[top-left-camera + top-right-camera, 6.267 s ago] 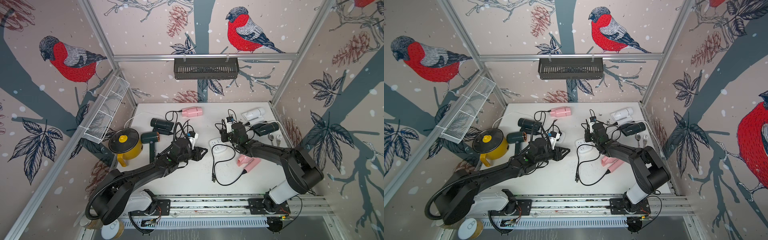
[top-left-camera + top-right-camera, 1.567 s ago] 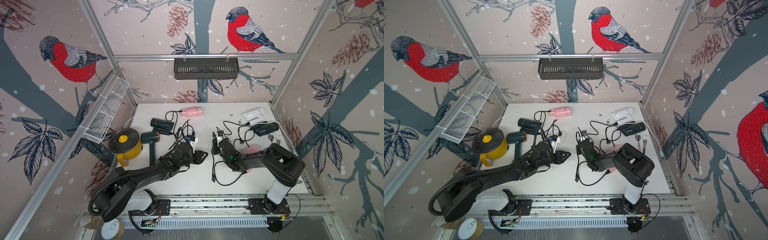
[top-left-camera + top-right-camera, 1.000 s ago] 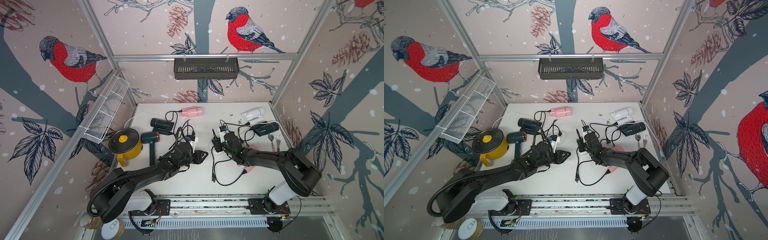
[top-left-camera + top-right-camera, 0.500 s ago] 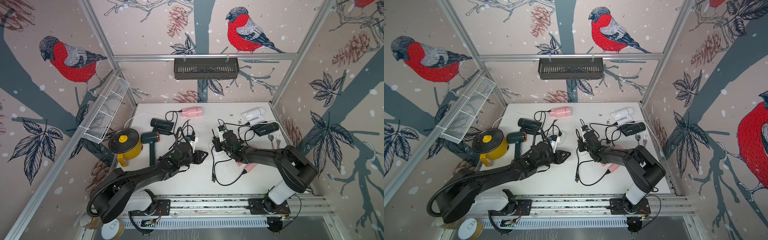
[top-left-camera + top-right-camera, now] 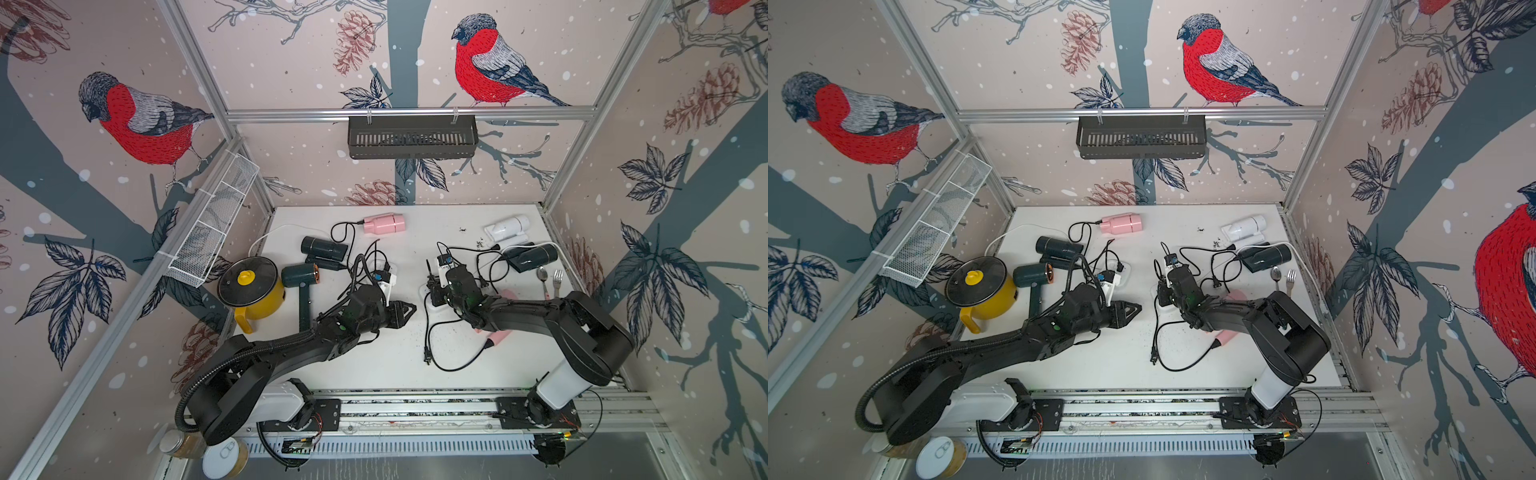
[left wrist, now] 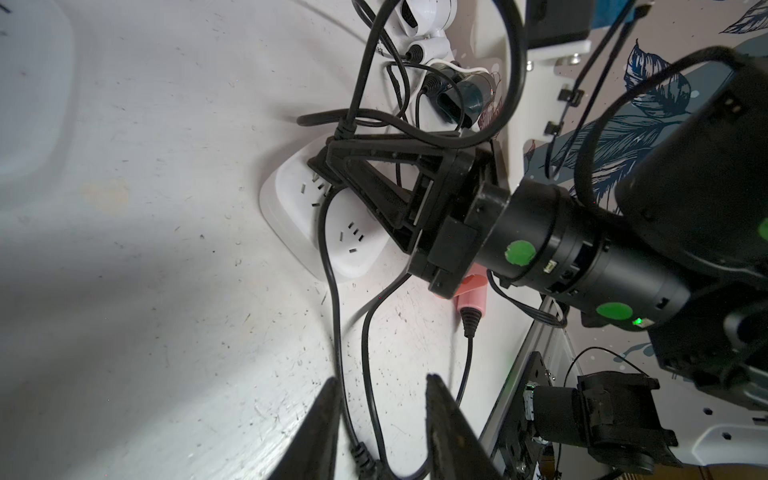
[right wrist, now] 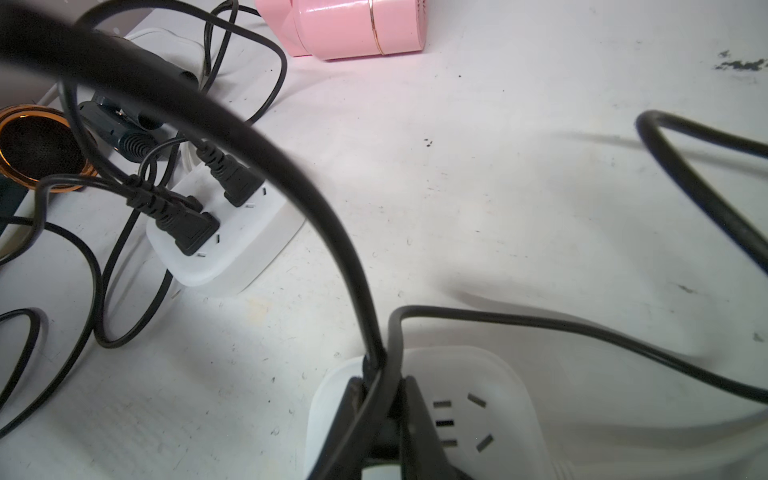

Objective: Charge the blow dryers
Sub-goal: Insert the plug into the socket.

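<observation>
Several blow dryers lie on the white table: a pink one (image 5: 384, 223), a black one (image 5: 324, 248) and a dark green one with a copper nozzle (image 5: 300, 276) at the back left, a white one (image 5: 507, 228) and a black one (image 5: 534, 257) at the back right. Another pink one (image 5: 498, 334) lies partly under my right arm. My right gripper (image 7: 382, 384) is shut on a black plug (image 7: 384, 440) right above the right power strip (image 7: 490, 395). My left gripper (image 6: 381, 380) hovers open mid-table, with loose cords on the table beneath its fingers.
The left power strip (image 7: 232, 257) holds three black plugs. A loose plug (image 5: 427, 358) ends a cord loop near the front. A yellow pot (image 5: 253, 291) stands at the left, and a spoon (image 5: 542, 276) and a fork (image 5: 558, 278) at the right. Tangled cords lie to the outer sides of the strips.
My right gripper's jaws have closed on the black plug over the right power strip. The left arm has stayed put.
</observation>
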